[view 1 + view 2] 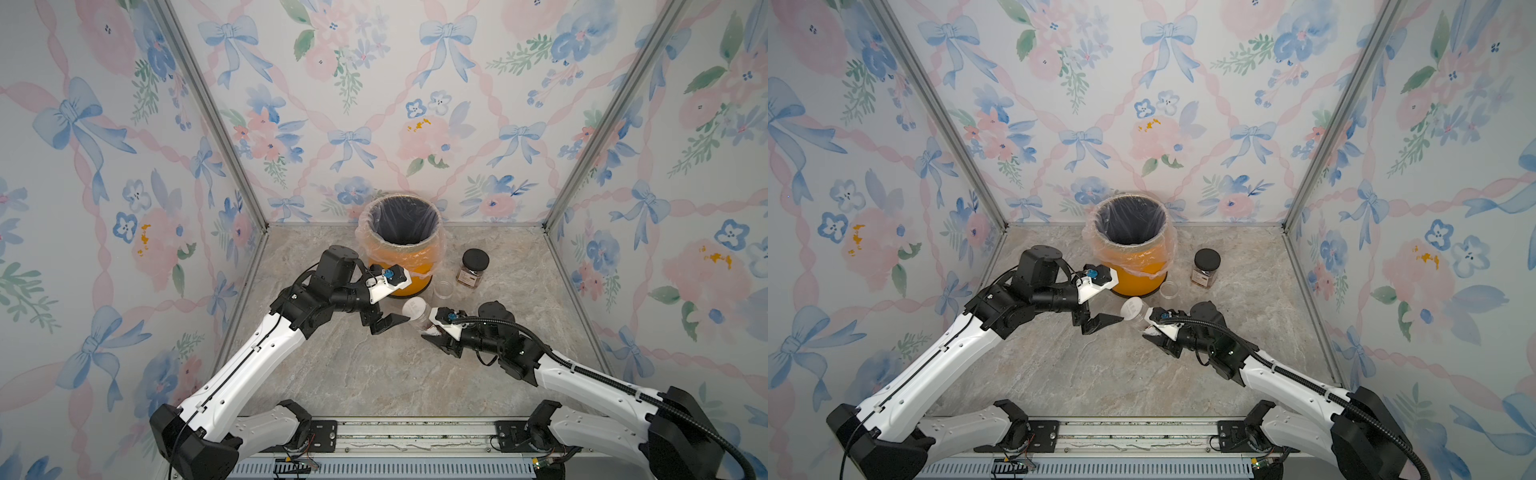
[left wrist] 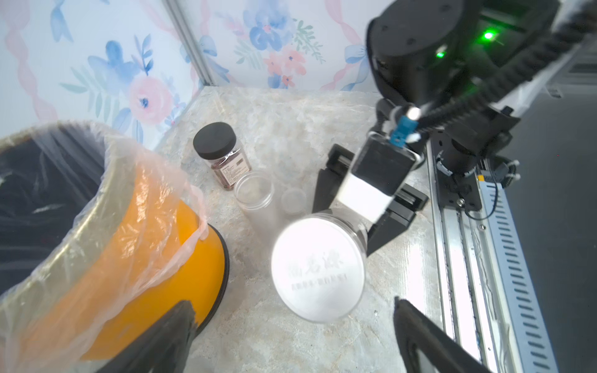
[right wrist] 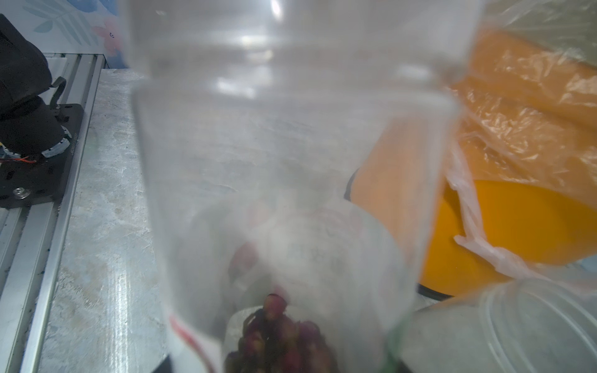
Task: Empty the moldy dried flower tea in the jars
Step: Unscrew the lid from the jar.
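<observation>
Obs.: right claw [image 1: 429,329] is closed on the round clear plastic jar [image 1: 423,322], held tilted over the grey marbled bench [image 1: 374,374]. Its flat white lid [image 2: 318,268] is on and faces the left claw [image 1: 387,322]. Reddish-brown dried flower tea [image 3: 277,329] sits clumped at the jar's base end, by the right claw. Left claw stands wide, just short of the lid, touching nothing.

Step in hand, as I judge: take the lid off. Left claw should centre on the lid's rim, close squarely, then twist while the right grip resists. An off-centre bite could slip on smooth plastic.

Around: orange round bin with clear plastic liner [image 1: 419,268] just behind. Tall slim clear jar [image 2: 255,190] stands open, seemingly empty, with a small translucent lid [image 2: 293,200] beside it. Squarish labelled jar with black lid [image 1: 473,266] is shut, tea inside. Both stand near the pour path to the bin.
</observation>
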Available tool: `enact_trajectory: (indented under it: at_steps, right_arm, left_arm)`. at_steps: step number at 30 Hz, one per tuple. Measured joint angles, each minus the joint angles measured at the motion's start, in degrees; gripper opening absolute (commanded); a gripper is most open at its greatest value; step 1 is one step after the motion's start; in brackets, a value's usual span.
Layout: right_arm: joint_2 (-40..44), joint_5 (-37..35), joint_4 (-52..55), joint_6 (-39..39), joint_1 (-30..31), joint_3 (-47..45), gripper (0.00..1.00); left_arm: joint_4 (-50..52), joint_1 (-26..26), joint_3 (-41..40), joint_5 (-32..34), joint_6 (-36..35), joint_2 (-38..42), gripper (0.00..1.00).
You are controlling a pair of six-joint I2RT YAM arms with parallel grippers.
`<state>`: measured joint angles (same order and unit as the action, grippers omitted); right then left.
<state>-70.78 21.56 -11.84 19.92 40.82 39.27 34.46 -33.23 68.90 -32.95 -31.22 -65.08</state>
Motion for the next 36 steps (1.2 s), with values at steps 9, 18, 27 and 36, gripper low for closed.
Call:
enact_trajectory:
  at_steps: [9, 18, 27, 36]
  right_arm:
    - [0.22, 5.66, 6.16, 0.63, -0.39, 3.08, 0.56]
    - [0.17, 7.41, 8.46, 1.18, -0.31, 3.74, 0.56]
    - [-0.07, 7.37, 11.43, 3.54, -0.28, 4.81, 0.56]
    - [-0.46, 6.27, 14.25, 5.90, -0.33, 5.53, 0.56]
  left_arm:
    - [-0.07, -2.40, -0.57, -2.89, -14.19, -2.29, 0.98]
    - [-0.09, -3.54, -0.70, -1.86, -16.70, -5.90, 0.95]
    - [0.02, -3.54, -0.72, -3.23, -15.04, -7.56, 0.79]
    - [0.15, -3.54, -1.92, -5.27, -13.07, -8.63, 0.56]
